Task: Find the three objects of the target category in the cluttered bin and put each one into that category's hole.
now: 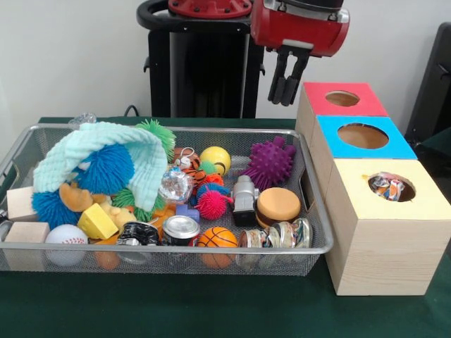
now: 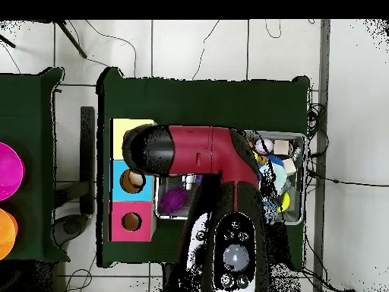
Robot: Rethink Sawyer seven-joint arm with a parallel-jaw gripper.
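A wire mesh bin [image 1: 318, 243] holds a heap of toys. Crushed drink cans lie along its front: one silver-topped [image 1: 181, 229], one dark [image 1: 137, 234], one at the right [image 1: 282, 234]. Right of the bin stand three wooden boxes with round holes: red top [image 1: 342, 98], blue top [image 1: 363, 136], yellow top [image 1: 391, 186]. A crumpled shiny can shows inside the yellow hole. My gripper [image 1: 286, 98] hangs high above the bin's near right part, just left of the yellow box, shut and holding nothing. In the overhead view the arm [image 2: 205, 156] covers the gripper and most of the bin.
The bin also holds a mint cloth [image 1: 106, 151], blue and green spiky balls, a purple spiky ball [image 1: 270, 163], a toy burger [image 1: 277, 205], a basketball [image 1: 216, 238], a baseball [image 1: 65, 236] and wooden blocks [image 1: 27, 231]. Green table surface lies in front.
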